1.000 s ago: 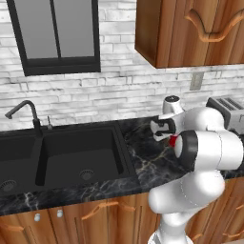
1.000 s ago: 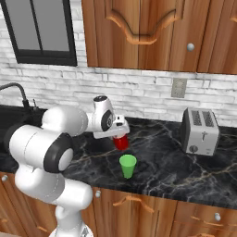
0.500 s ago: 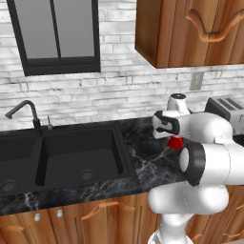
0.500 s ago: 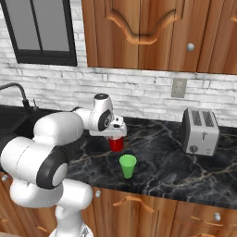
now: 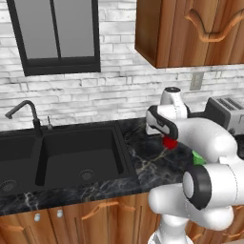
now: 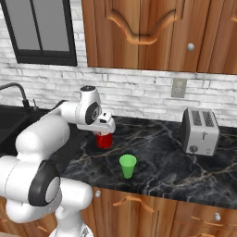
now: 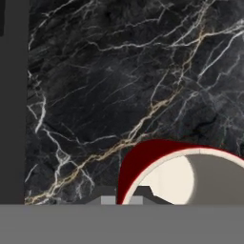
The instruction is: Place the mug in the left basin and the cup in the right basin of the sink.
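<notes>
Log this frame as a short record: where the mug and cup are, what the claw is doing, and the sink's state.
mug: red, under the claw, over the counter right of the sink; whether lifted cannot be told
cup: green, upright on the counter, untouched
claw: shut on the mug's rim
sink: black, nothing visible inside
toaster: far right of counter

Arm (image 6: 51, 134): glossy white rounded shells, bulbous at the joints. Dark grey to black round caps and rings mark the joint axes. Hand housing (image 5: 161, 124): white with a small black patch on its upper side. No cables or screws discernible; dark markings on the base.
</notes>
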Robot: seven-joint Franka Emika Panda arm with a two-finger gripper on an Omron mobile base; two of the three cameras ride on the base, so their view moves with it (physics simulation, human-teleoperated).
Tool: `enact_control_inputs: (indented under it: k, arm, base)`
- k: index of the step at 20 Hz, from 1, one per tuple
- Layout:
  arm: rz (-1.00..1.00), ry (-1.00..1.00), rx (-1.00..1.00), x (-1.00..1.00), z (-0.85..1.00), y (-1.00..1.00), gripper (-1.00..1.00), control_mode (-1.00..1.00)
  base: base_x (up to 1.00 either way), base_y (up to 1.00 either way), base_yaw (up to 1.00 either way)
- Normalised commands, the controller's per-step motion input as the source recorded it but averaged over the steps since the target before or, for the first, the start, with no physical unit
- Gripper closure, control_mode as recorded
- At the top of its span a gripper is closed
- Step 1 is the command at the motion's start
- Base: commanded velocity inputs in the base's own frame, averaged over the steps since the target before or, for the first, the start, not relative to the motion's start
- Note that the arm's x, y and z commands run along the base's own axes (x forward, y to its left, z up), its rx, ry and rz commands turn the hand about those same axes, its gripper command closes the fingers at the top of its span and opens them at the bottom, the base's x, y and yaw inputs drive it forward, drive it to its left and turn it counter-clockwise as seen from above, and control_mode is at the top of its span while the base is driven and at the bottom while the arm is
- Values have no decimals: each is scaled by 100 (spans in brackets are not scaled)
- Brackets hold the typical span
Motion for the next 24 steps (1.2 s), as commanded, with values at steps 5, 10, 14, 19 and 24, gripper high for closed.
enact_control_inputs:
  k: [5,10,14,19,24]
  arm:
    - [-8,0,1,-65,1,18,100,-100]
    - [-2,0,0,-35,0,3,100,-100]
    - [0,0,0,0,0,0,100,-100]
    - [0,0,0,0,0,1,100,100]
    - [0,0,0,0,0,0,100,100]
  base:
    - [0,0,0]
    - [0,0,0]
    - [0,0,0]
    - [-1,0,0]
    - [0,10,-3]
